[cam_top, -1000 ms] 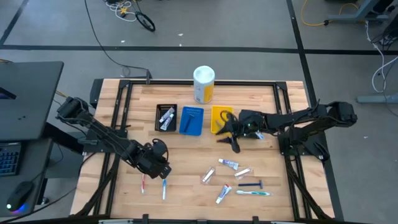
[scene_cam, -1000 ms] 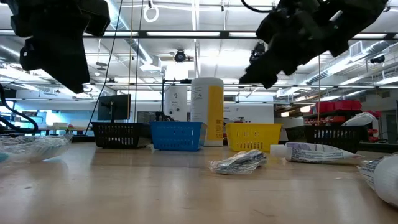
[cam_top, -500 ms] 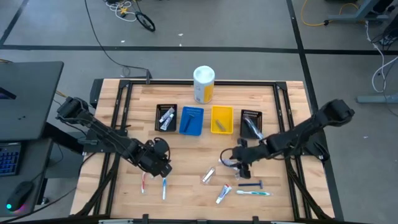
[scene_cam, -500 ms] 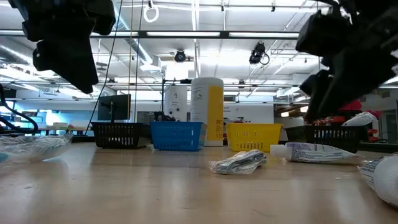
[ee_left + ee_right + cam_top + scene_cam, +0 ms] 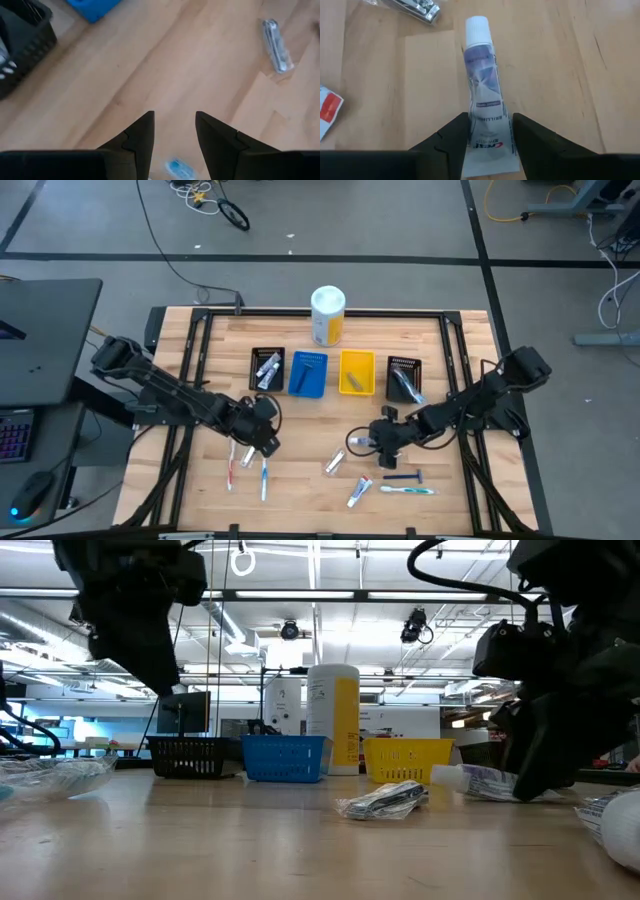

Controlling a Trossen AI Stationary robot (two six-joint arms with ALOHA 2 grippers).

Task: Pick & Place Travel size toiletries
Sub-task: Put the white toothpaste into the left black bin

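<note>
Two tools are at work over the table (image 5: 420,340). The right tool (image 5: 489,131) is down at the table with its fingers (image 5: 451,135) part open, one on each side of the flat end of a white tube (image 5: 482,102); the sides of the tube lie just beside the pads, and whether they press it yet cannot be told. That tube lies flat, its white cap pointing away from the wrist, near a silver packet (image 5: 415,10). From above, the right tool (image 5: 372,442) sits at the table's middle front, with another tube (image 5: 359,492), a razor (image 5: 403,476) and a teal toothbrush (image 5: 407,490) lying toward the front edge. The left tool (image 5: 173,131) hangs above bare wood with its fingers a moderate gap apart and nothing between them; a blue toothbrush (image 5: 264,478) and a red one (image 5: 231,469) lie just below it in the overhead view. A second ago the right tool was up by the yellow bin (image 5: 357,372); since then it has swung forward and dropped to the tube, its fingers narrowing a little. The left tool (image 5: 262,432) has shifted slightly toward the middle, its gap unchanged. Both arms reach inward from the table's side edges, the right one stretched low and angled down, the left one sloping down across the left half.
</note>
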